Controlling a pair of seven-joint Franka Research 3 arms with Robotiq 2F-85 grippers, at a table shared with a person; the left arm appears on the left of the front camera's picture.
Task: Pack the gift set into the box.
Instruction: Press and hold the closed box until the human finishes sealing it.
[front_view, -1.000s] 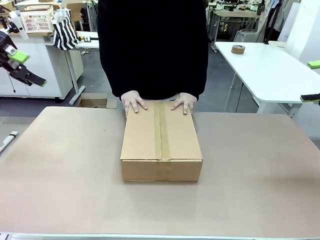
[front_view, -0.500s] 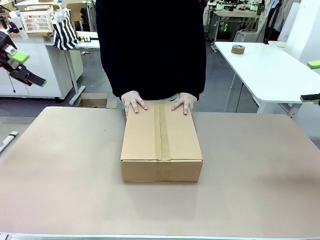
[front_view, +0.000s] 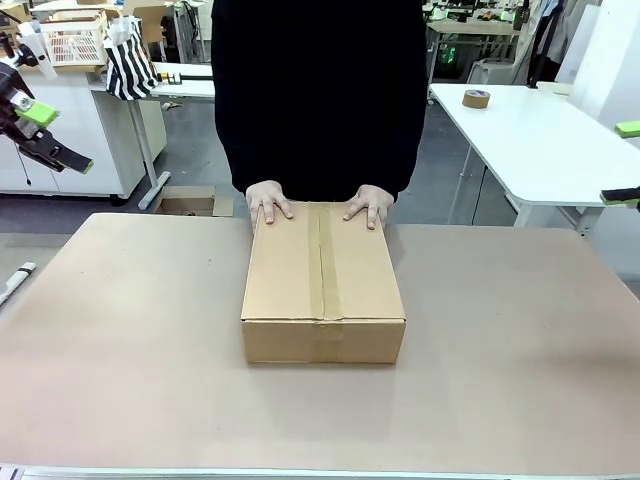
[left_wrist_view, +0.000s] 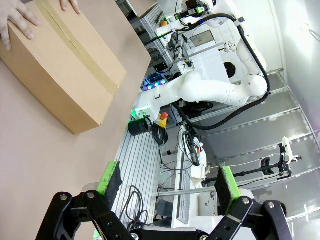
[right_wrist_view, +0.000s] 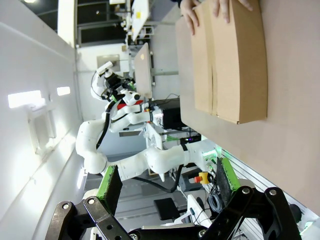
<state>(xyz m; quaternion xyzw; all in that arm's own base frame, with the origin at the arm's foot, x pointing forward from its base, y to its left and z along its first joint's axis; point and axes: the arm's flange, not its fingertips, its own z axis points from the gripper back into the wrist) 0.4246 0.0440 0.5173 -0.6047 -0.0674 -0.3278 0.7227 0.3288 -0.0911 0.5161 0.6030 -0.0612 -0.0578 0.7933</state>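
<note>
Judging by its stiff corrugated walls, the box (front_view: 322, 275) should handle as a light, rigid carton, best taken by its long sides. It is shallow and brown, flaps shut, with tape along the centre seam. It sits mid-table (front_view: 120, 350), a person's hands (front_view: 268, 203) on its far edge. The left gripper (left_wrist_view: 170, 184) and right gripper (right_wrist_view: 166, 182) gape wide, empty.

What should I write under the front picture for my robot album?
A person rests a hand on each far corner of the closed, taped cardboard box on the brown table.
</note>
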